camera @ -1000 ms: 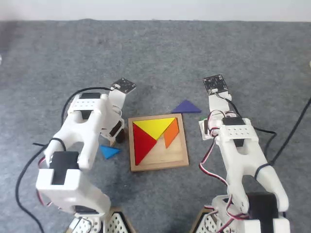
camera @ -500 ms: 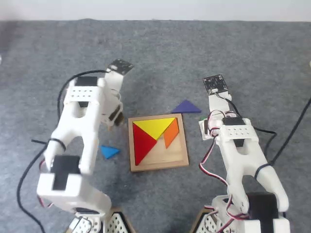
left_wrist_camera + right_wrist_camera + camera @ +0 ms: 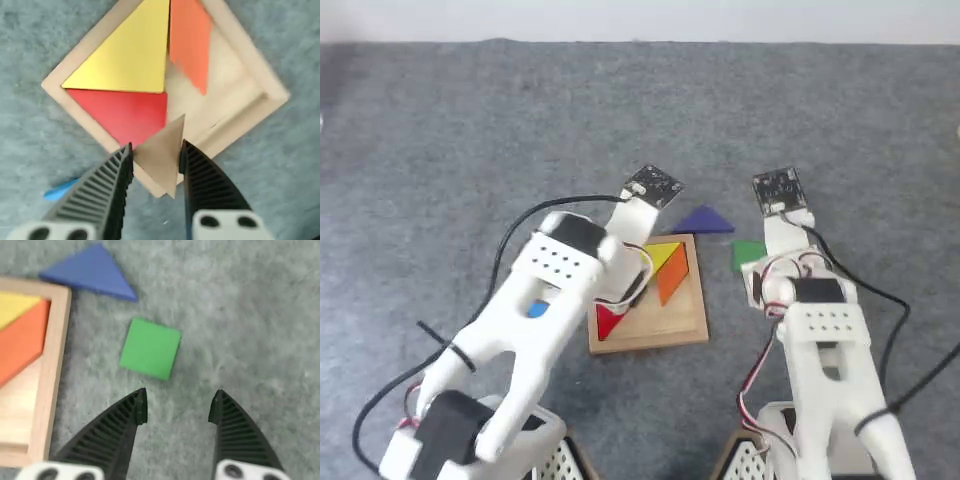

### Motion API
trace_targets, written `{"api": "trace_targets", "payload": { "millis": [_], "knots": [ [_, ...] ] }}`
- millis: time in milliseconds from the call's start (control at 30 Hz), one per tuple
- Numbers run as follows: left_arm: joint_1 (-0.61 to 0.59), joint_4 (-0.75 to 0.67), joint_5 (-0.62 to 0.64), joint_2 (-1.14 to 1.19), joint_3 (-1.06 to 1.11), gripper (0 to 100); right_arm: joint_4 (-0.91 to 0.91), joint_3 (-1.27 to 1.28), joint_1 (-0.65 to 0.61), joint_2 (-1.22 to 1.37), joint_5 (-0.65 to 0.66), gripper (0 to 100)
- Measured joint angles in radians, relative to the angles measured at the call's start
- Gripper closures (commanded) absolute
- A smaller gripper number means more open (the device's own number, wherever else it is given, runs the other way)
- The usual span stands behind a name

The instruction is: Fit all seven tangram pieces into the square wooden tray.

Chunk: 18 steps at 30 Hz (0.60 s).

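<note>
The wooden tray (image 3: 272, 97) holds a yellow triangle (image 3: 130, 60), a red triangle (image 3: 125, 112) and an orange slanted piece (image 3: 190, 45). Over the tray's edge, the left tool (image 3: 156, 160) is clamped on a tan triangle (image 3: 160, 150). Beside the tray lie a green square (image 3: 150, 348) and a dark blue triangle (image 3: 90, 271). The right tool (image 3: 177, 405) hovers near the square, fingers apart.

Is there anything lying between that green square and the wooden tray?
Nothing: only bare grey carpet separates the green square from the wooden tray, as the right wrist view shows. The blue triangle sits beside that stretch.
</note>
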Motion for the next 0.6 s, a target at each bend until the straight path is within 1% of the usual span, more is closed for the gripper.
{"api": "trace_targets", "payload": {
  "millis": [100,200,333,400,467,600],
  "knots": [
    [0.008,-0.02,0.058,0.037,-0.015,89,0.0,0.005,-0.002,-0.014,0.005,78.9],
    [0.008,-0.023,0.132,0.124,-0.06,89,0.0,0.005,-0.002,-0.014,0.006,78.9],
    [0.028,-0.023,0.229,0.253,-0.133,93,0.0,0.005,-0.002,-0.014,0.006,78.9],
    [0.051,-0.023,0.279,0.299,-0.164,93,0.0,0.005,-0.002,-0.014,0.006,78.9],
    [0.077,-0.023,0.311,0.324,-0.181,91,-0.002,0.005,-0.002,-0.014,0.006,78.9],
    [0.123,-0.023,0.327,0.328,-0.195,80,-0.009,0.005,-0.002,-0.014,0.008,78.9]
  ]
}}
